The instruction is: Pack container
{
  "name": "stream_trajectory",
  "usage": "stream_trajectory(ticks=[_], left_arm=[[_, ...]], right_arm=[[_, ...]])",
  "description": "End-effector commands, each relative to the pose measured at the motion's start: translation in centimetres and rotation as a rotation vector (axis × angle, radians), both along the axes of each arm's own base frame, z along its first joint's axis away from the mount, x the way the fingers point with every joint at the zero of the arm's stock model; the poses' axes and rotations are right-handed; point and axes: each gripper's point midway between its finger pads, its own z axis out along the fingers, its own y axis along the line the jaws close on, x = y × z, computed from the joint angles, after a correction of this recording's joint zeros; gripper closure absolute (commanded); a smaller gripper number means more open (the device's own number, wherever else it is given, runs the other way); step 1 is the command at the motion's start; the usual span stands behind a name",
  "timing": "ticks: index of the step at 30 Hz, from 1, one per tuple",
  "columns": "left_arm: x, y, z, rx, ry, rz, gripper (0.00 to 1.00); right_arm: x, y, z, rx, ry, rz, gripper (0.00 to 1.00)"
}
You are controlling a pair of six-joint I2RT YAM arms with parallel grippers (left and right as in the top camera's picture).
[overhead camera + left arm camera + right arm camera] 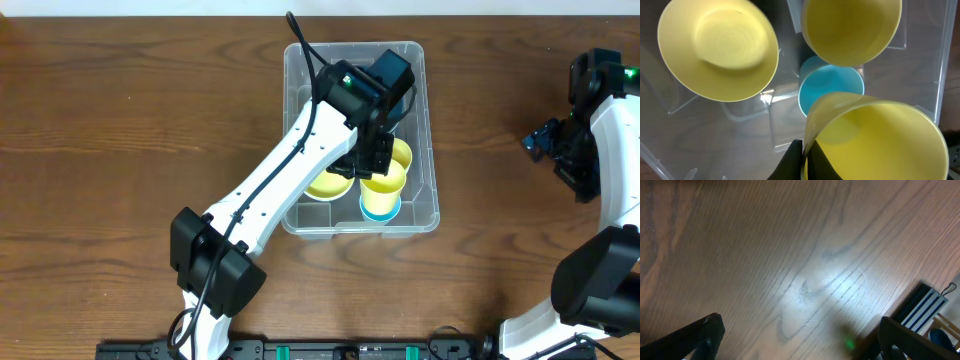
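Currently the left claw [372, 158], pinching a yellow plastic cup [880, 140] by its rim, hangs above the large clear rectangular plastic bin [431, 130] directly beneath it; the spread right claw [538, 140] sits well apart.

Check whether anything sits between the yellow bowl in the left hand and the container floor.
Yes. The left hand grips the yellow bowl by its rim above the container, and a blue bowl lies partly beneath it. A second yellow bowl and a third yellow bowl sit aside, not under it.
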Motion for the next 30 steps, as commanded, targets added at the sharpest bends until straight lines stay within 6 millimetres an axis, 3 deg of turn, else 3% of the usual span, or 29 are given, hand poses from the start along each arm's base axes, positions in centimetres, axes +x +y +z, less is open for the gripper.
stream_trajectory(ticks=[1,6,12,15,17,18,20,22,26,30], left_arm=[[-0.2,-0.1,-0.1,-0.005,0.009,-0.004,0.93],[-0.2,-0.1,-0.1,-0.005,0.009,-0.008,0.69],[0.0,-0.3,-0.1,-0.012,0.001,-0.025,0.66],[0.4,-0.4,0.0,-0.024,-0.016,-0.034,0.59],[0.8,-0.2,0.7,-0.034,-0.032,-0.040,0.46],[1.1,0.2,1.2,-0.039,-0.040,-0.034,0.31],[1.5,1.3,2.9,-0.053,-0.066,-0.027,0.10],[2.1,3.2,4.8,-0.057,-0.107,0.004,0.02],[2.2,8.9,9.2,-0.032,-0.211,0.115,0.02],[-0.2,13.1,13.4,-0.065,-0.282,0.190,0.02]], right_arm=[[-0.1,-0.3,-0.1,-0.010,0.005,-0.014,0.01],[-0.1,-0.3,-0.1,-0.010,0.005,-0.015,0.01],[-0.1,-0.3,-0.1,-0.010,0.005,-0.015,0.01],[-0.1,-0.3,-0.1,-0.010,0.005,-0.015,0.01],[-0.1,-0.3,-0.1,-0.010,0.005,-0.015,0.01],[-0.1,-0.3,-0.1,-0.010,0.005,-0.014,0.01],[-0.1,-0.3,-0.1,-0.010,0.005,-0.015,0.01],[-0.1,-0.3,-0.1,-0.010,0.005,-0.015,0.01],[-0.1,-0.3,-0.1,-0.010,0.005,-0.015,0.01],[-0.1,-0.3,-0.1,-0.010,0.005,-0.015,0.01]])
